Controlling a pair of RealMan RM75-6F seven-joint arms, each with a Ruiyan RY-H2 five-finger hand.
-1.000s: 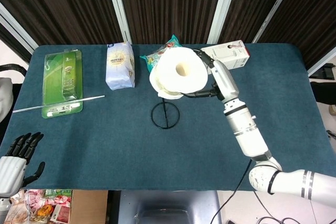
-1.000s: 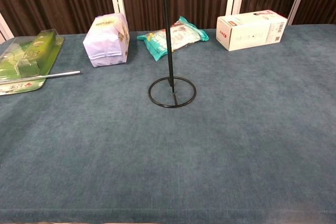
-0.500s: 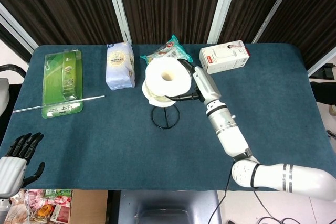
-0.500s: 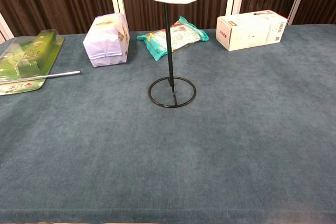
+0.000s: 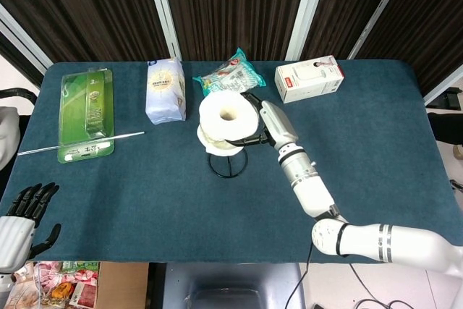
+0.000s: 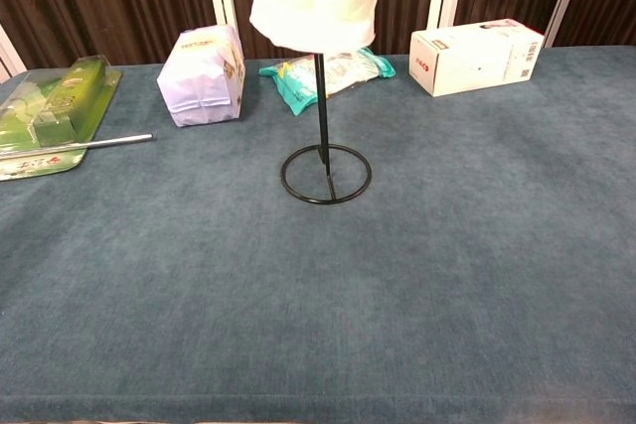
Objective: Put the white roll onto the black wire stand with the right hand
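Right hand (image 5: 255, 127) grasped the white roll (image 5: 228, 113) from the roll's right side, dark fingers wrapped around its outer wall. This grip left the core hole unobstructed, presumably so the rod could pass through it. Roll was airborne, hole axis roughly vertical, directly beside the hand toward the robot's left.

In the chest view the roll's lower end (image 6: 314, 7) sat over the upper part of the rod of the black wire stand (image 6: 325, 175); the rod emerged from beneath the roll and ran down to the round base ring on the blue table (image 6: 318, 325). Judged: threading under way, roll not seated, bottom edge well above the base ring. Whether the rod tip was truly inside the core could not be confirmed; the head view showed only a pale hollow.

Next move, as a judgement: lower straight down, keep the hole axis in line with the rod, let go only near the base. Risk: a tilt could bind the core or tip the light stand.

Behind the hand: a white box (image 5: 309, 78) and a teal packet (image 5: 228, 74). Further past the roll: a pale bag (image 5: 165, 90) and a green blister pack (image 5: 87, 112).

Left hand (image 5: 25, 211) hung off the table's near edge, well apart, fingers extended, holding nothing.
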